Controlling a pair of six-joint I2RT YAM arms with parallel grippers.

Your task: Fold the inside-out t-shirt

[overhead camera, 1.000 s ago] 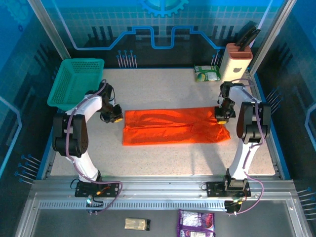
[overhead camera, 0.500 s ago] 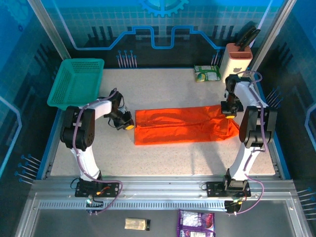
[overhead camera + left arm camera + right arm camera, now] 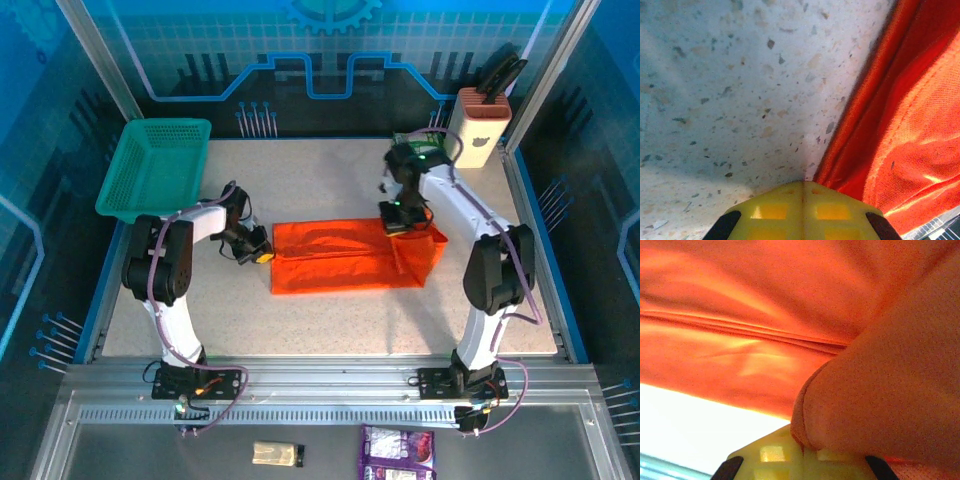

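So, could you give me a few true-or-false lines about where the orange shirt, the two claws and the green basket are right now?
1. The right gripper holds one end of the t-shirt raised above the table. True.
2. The t-shirt lies inside the teal basket. False: it is on the table, and the basket sits apart at the far left corner.
3. The left gripper is at the t-shirt's left edge, jaws shut. True.
4. The knife block stands beside the basket. False: it stands at the far right corner.
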